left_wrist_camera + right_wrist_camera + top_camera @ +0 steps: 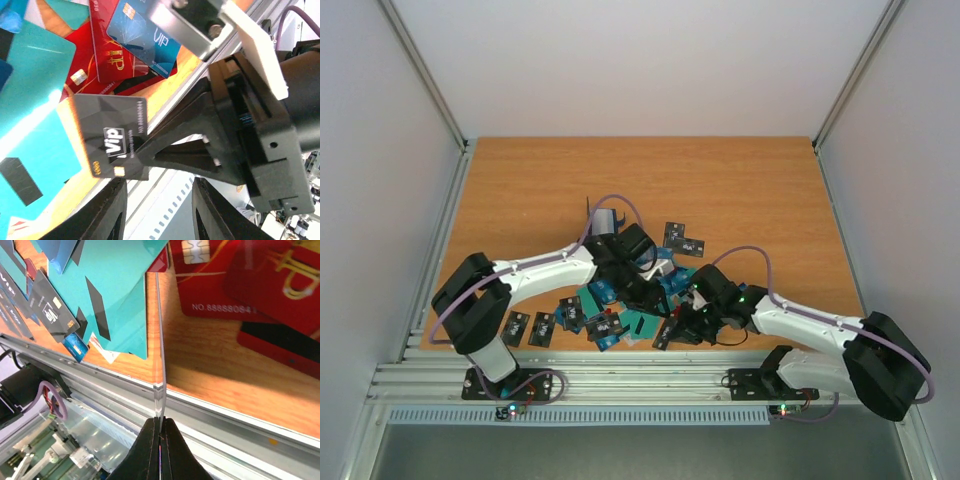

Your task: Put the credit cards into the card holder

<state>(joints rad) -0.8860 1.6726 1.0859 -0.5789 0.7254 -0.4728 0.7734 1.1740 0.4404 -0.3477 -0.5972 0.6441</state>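
Right jaws pinch a black card [110,131], edge-on in their own view; left jaws gape empty.

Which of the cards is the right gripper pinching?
The black VIP card, clamped in the right gripper and raised; the other cards lie loose on the table.

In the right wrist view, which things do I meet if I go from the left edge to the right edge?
black card → large teal card → thin card seen on its edge, pinched by the right fingers → red card
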